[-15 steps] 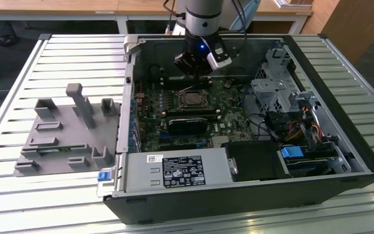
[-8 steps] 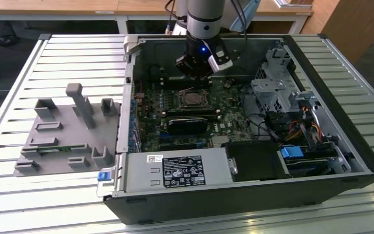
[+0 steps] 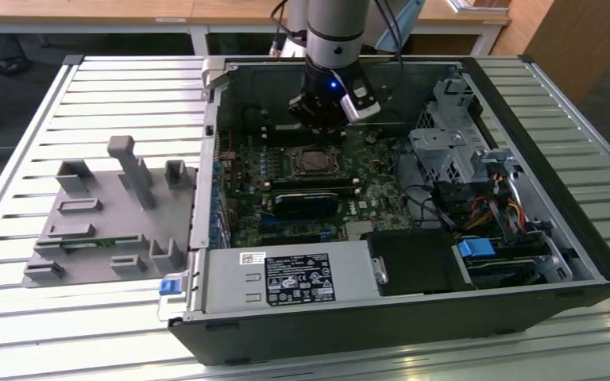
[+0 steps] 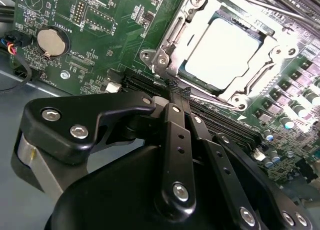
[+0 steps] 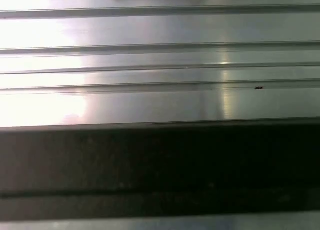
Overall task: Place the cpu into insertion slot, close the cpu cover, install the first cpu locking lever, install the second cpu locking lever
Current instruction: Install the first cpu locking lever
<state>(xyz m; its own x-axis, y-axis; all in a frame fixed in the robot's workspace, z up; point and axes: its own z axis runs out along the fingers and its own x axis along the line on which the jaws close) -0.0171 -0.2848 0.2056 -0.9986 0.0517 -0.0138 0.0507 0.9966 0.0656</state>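
In the second wrist view the gripper filled the near field, its black fingers drawn together to a narrow tip w/ nothing held, resting just beside the socket edge. Just beyond, the cpu sat in the insertion slot, w/ the cpu cover closed down around it as a silver frame. A coin battery lay farther off on the green motherboard. The first wrist view showed ribbed aluminium slats and a dark band. In the exterior view the gripper hung inside the open PC case, just behind the socket; a grey fixture tray stood well apart at the exterior view's left on the slatted table.
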